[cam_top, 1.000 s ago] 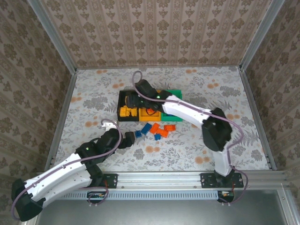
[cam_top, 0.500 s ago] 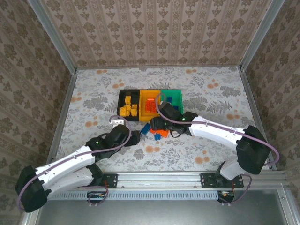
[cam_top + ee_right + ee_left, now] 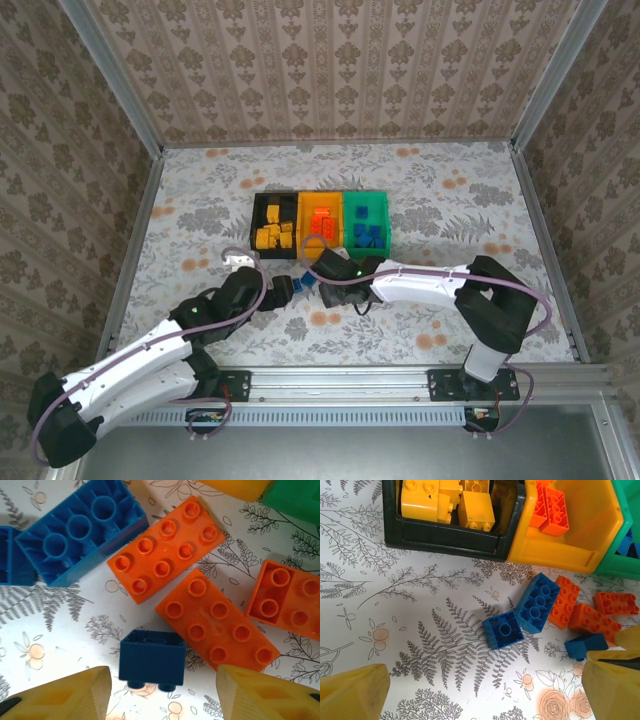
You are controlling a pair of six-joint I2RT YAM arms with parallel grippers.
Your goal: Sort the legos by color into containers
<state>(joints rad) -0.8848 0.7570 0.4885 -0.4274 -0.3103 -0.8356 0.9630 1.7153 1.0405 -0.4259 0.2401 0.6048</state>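
Loose legos lie on the table in front of the containers: a small blue brick [image 3: 503, 630], a long blue brick [image 3: 537, 602] and three red-orange bricks [image 3: 167, 547] [image 3: 217, 620] [image 3: 290, 600]. Another small dark blue brick [image 3: 152, 662] lies on its side between the fingers of my right gripper [image 3: 160, 695], with a gap on each side; the jaws are open. My left gripper [image 3: 485, 700] hovers wide open just short of the pile, holding nothing. The black bin [image 3: 259, 222] holds yellow bricks, the yellow-orange bin [image 3: 303, 222] red-orange ones, the green bin [image 3: 385, 218] blue ones.
The three bins stand in a row at the table's middle, right behind the pile. My two grippers [image 3: 288, 290] [image 3: 335, 275] are close together over the loose bricks. Metal rails and patterned walls [image 3: 130, 250] border the flowered tabletop.
My right arm swung from above the black bin down to the loose pile and its jaws narrowed around the small blue brick. The left gripper shifted slightly and stayed open.
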